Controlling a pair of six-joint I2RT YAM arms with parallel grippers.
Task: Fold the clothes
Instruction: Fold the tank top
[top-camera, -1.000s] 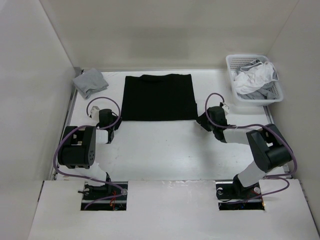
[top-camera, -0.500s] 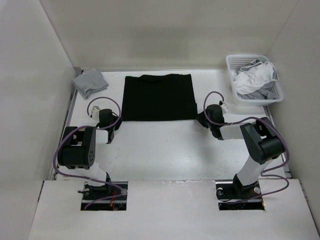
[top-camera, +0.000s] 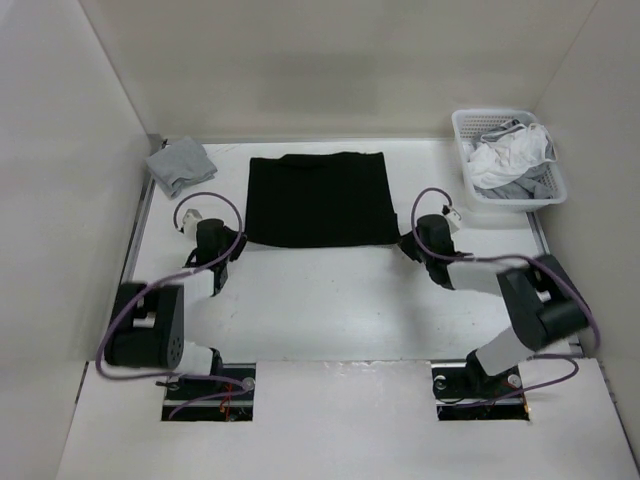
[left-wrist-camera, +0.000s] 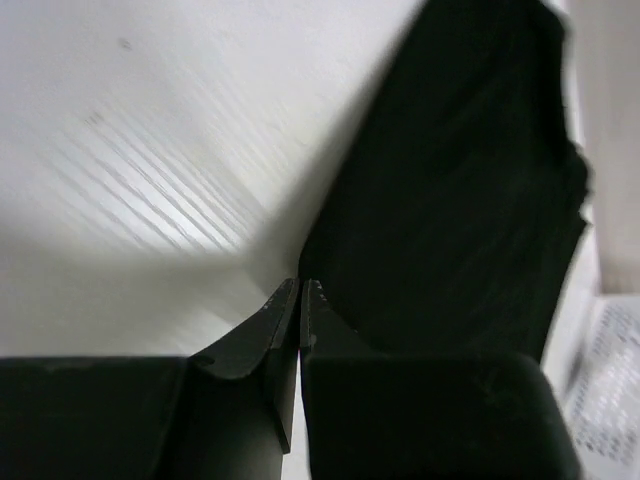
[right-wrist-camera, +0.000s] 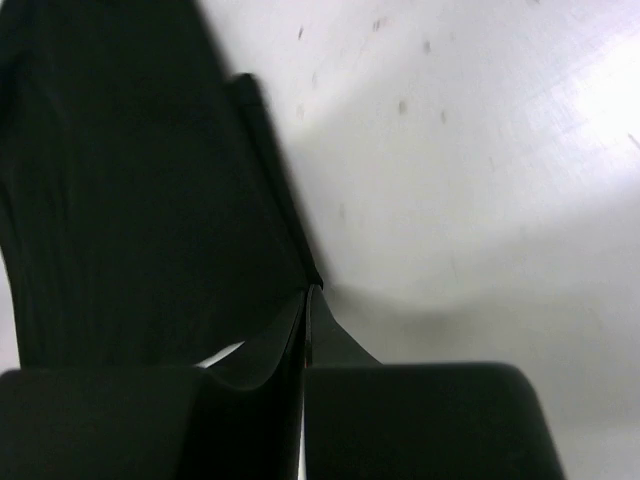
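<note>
The left gripper has its fingers almost closed, with just the cloth between them in the left wrist view. The near left corner of the black garment runs right into their tips, so that corner looks pinched. From those tips the black garment spreads away ahead and to the right, while the white table lies ahead and to the left, streaked with light.

The right gripper looks much the same. Its fingers are closed tight and meet in a thin line, and the garment's near right corner comes down to a point exactly where they meet. Ahead and to the left of these fingers is the black garment; ahead and to the right is pale, faintly speckled tabletop.

Between the two pairs of fingertips the garment's near edge stretches across in a slightly bowed line. The rest of it lies flat on the table beyond them, a rough dark rectangle reaching toward the back wall.

Further off, beyond the left fingers and to their outer side, a small crumpled grey cloth sits in the far corner, well apart from the garment. Beyond the right fingers and to their outer side stands a white plastic basket, heaped with white and grey clothes, close against the right wall. Plain white walls box the table in on three sides.
</note>
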